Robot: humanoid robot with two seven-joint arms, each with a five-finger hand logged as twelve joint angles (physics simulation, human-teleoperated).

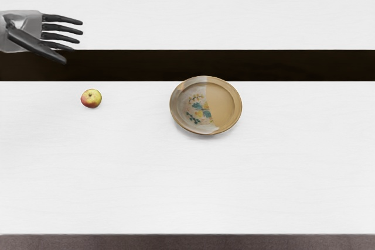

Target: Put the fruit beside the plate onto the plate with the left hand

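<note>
One apple lies on the white counter, on its left part. It is small, red on one side and yellow-green on the other, with its stem dimple facing up. It sits alone on the bare surface, and nothing touches it.

One plate stands to the right of the apple, well apart from it, near the middle of the counter. The plate is round and tan with a darker brown rim. Its left half is paler and carries a painted sprig in blue-green, yellow and reddish dots. The marks are decoration, not letters. The plate holds nothing.

One hand is in view: the left hand, whose arm comes in from the left edge near the top. It is grey with black fingers. They are stretched out straight toward the right and slightly fanned, and the thumb angles down below them. It holds nothing. It hangs above and to the left of the apple, well clear of it, over a dark band that runs across the picture behind the counter. Beyond the band lies a second white surface.
</note>
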